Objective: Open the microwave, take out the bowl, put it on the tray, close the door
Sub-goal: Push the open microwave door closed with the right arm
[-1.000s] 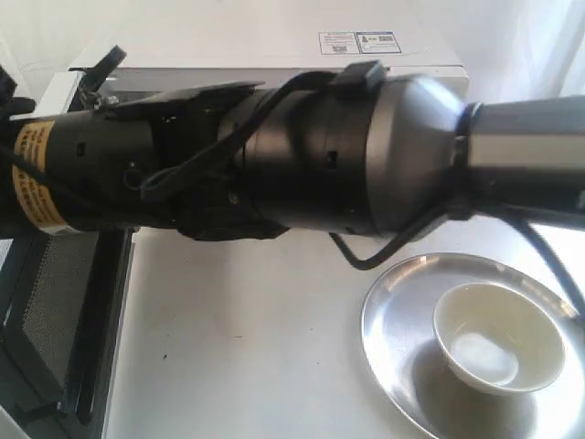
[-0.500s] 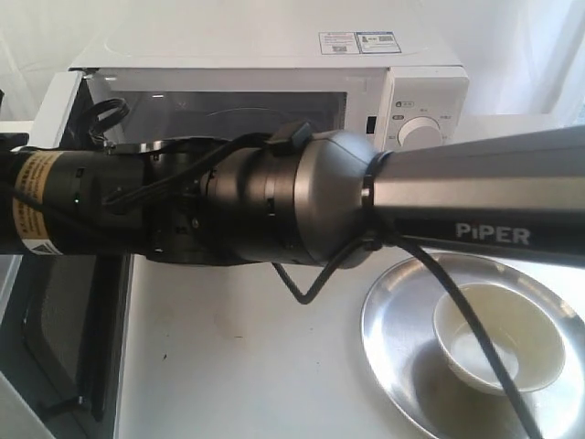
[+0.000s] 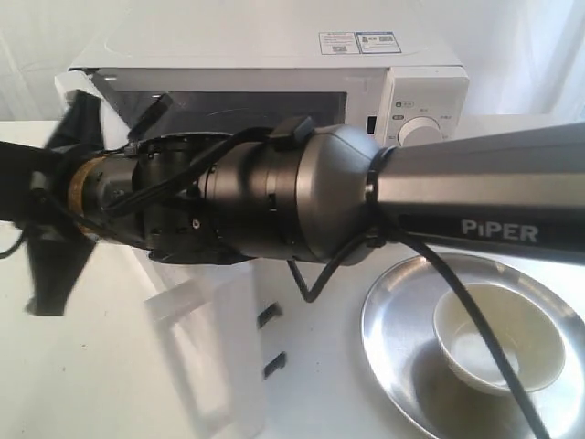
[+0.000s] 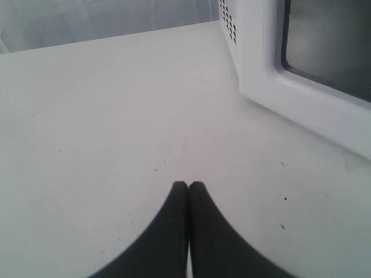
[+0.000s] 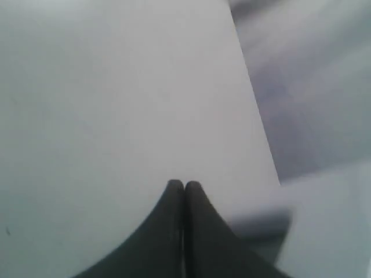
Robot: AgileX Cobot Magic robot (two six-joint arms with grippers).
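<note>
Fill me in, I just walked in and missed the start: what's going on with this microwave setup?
The bowl sits on the tray, out of the microwave. The right arm reaches across the microwave's front; its door is not shut and looks blurred, as if swinging. The right gripper is shut, empty, near a white surface. The left gripper is shut over the table.

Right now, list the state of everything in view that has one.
microwave: upright, front uncovered.
door: open, standing out from the front, blurred.
bowl: upright on the tray, looks empty.
tray: lying flat, bowl on it.
left gripper: shut, empty.
right gripper: shut, empty.
</note>
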